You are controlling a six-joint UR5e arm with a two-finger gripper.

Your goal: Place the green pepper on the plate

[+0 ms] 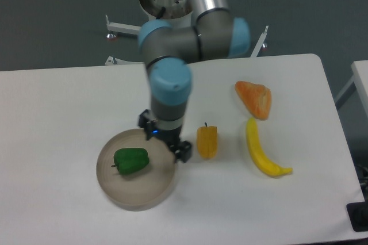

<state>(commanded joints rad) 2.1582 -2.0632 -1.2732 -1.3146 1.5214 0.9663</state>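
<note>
While the arm reaches down from the back of the counter (69, 101), each part reads as follows:

Arm pose: elbow bent near the rear edge, wrist pointing straight down over the right rim of the plate (135, 200).
Claw (168, 144): visible below the wrist; its fingers are wide apart. It holds nothing visible.
Green pepper (131, 160): lying inside the plate, left of the claw, stem toward the left.
Yellow pepper (207, 142): upright just right of the claw.
Banana (262, 150): farther right.
Orange piece (255, 99): behind the banana.
</note>
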